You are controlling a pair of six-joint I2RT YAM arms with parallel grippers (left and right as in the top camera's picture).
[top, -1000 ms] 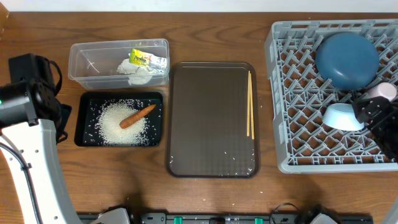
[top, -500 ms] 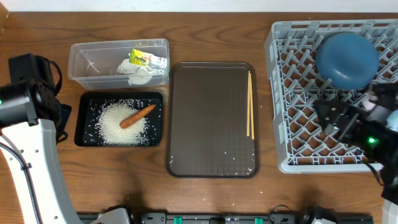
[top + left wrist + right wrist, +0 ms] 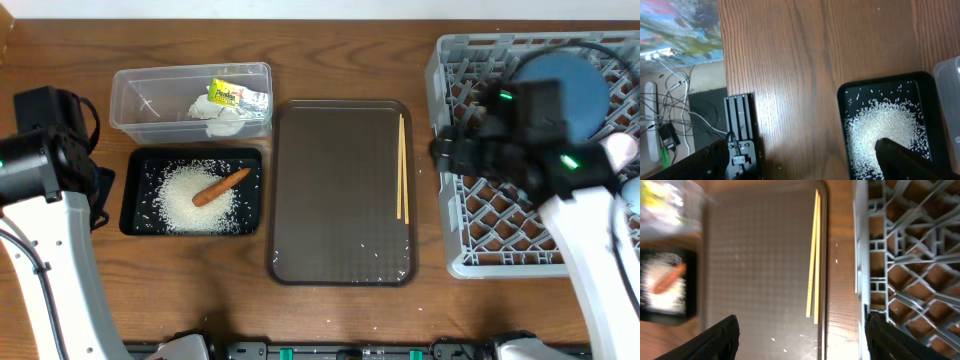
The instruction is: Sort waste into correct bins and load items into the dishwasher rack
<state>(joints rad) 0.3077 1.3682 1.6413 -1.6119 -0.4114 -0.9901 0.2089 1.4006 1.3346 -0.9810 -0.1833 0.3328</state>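
Observation:
The thin wooden chopsticks (image 3: 402,168) lie along the right side of the brown serving tray (image 3: 340,190); they also show in the right wrist view (image 3: 813,265). My right gripper (image 3: 445,155) is open and empty (image 3: 802,345), above the gap between the tray and the grey dishwasher rack (image 3: 480,240). The large blue bowl (image 3: 575,85) and a pale cup (image 3: 622,148) sit in the rack. My right arm covers the spot where the small light-blue bowl was. Rice (image 3: 190,200) and the carrot (image 3: 221,186) lie in the black tray (image 3: 135,190). Wrapper (image 3: 232,95) and tissue (image 3: 222,120) lie in the clear tub (image 3: 130,100). My left gripper (image 3: 805,170) is open and empty, left of the black tray.
A few loose rice grains lie on the brown tray's near end (image 3: 375,250). The rack's left wall (image 3: 862,255) stands just right of the chopsticks. The table's left edge, with cables below it (image 3: 670,115), is near my left gripper.
My right arm has swung from the rack's right side, beside the small light-blue bowl, across the rack to its left edge near the chopsticks. The left arm has not moved.

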